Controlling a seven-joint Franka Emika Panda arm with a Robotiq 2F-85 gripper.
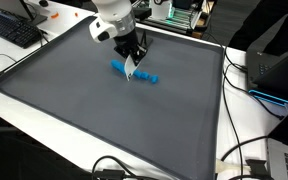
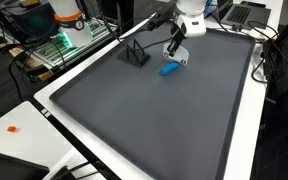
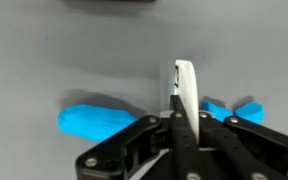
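My gripper hangs low over the far part of a dark grey mat, and it also shows in an exterior view. In the wrist view the fingers are shut on a thin white flat object held upright on edge. Directly under it lies a bright blue object on the mat, seen as a blue shape in an exterior view. In the wrist view a blue part shows left of the fingers and another blue part to the right. The white object's lower end sticks out below the fingers.
A small black stand sits on the mat near the gripper. A keyboard lies off the mat. Cables and a dark box sit beside the mat's edge. A small orange item lies on the white table.
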